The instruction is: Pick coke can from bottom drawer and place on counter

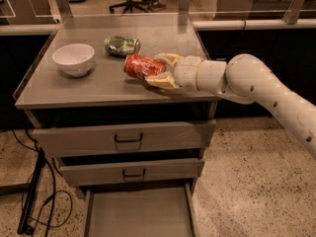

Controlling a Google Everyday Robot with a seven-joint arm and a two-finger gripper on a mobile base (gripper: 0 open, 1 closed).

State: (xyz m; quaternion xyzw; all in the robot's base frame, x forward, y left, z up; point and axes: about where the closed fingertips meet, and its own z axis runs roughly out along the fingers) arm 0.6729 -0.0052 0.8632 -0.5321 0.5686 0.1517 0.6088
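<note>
The red-orange coke can (139,66) lies on its side between the fingers of my gripper (159,70), low over the grey counter (98,85) at its right middle; I cannot tell whether it rests on the surface. My white arm reaches in from the right. The gripper is half open and opening around the can, one finger (167,59) behind it and one (160,81) in front. The bottom drawer (139,215) stands pulled open at the bottom of the view, its flat grey floor bare.
A white bowl (74,59) stands on the counter's left. A green can (122,45) lies on its side behind the coke can. Two upper drawers (126,138) are closed. Cables (34,201) lie on the floor at the left.
</note>
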